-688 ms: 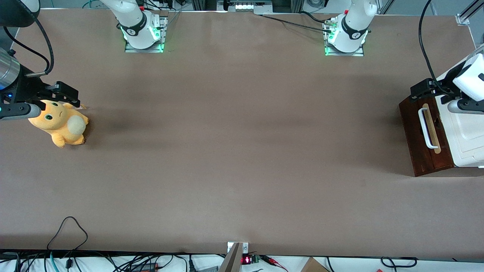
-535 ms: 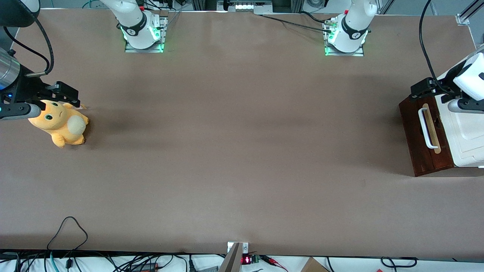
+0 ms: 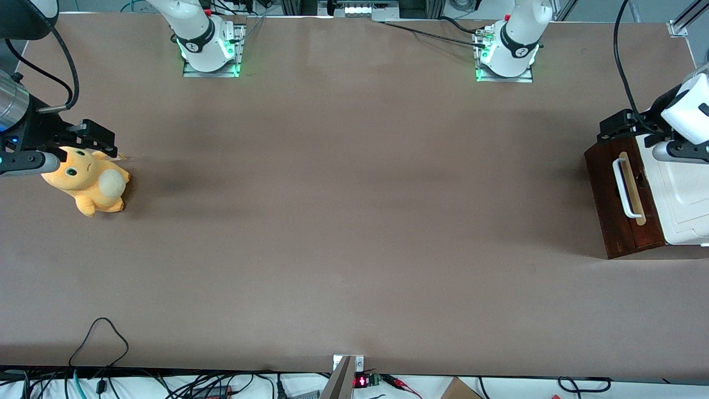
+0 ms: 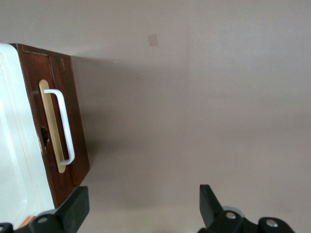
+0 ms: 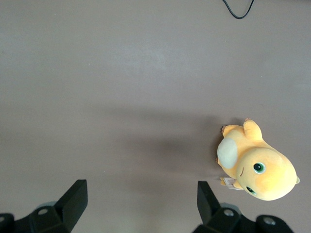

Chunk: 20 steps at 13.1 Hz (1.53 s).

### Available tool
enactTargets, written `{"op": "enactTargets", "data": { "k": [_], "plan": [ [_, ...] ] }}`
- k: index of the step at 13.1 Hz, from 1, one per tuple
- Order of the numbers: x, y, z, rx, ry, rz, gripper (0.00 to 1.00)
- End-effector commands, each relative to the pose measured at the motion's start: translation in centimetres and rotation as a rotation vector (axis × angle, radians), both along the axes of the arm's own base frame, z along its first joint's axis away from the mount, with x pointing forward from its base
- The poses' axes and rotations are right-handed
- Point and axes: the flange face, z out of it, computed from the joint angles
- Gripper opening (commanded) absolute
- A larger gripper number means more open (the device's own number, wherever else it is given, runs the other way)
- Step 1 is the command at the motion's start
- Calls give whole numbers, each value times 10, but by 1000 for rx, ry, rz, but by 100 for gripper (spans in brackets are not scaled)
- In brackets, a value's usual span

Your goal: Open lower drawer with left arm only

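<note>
Brown tabletop point(image 3: 354, 221), cabinet at working arm's end. Left arm point(image 3: 687, 111) gripper point(image 4: 143, 208) spread wide, holding nothing, touching nothing, hovering above cabinet's corner farther from front cam. Lower drawer point(image 3: 620, 199) sits shut, white bar handle point(image 4: 63, 126) just beside and below gripper, untouched. Drawer inside not visible.

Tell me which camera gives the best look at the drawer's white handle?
The left wrist view: the handle fills more of the picture, unobstructed, with the open gripper apart from it. The front view shows the handle small at the table's edge. The right wrist view shows none of it.
</note>
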Motion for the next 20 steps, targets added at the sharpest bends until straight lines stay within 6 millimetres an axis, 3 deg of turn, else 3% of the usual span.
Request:
{"op": "enactTargets", "data": {
  "k": [1,7,9,10,12,16,20],
  "plan": [
    [-1,0,7,-17,8,-18,100],
    [6,7,-4,-10,5,-6,100],
    [10,3,-8,139,7,-45,100],
    [12,-19,-9,238,6,-96,100],
    [13,-40,-21,404,18,-64,100],
    [12,-69,-79,758,68,24,98],
    [3,-105,-171,1071,76,44,97]
  ]
}}
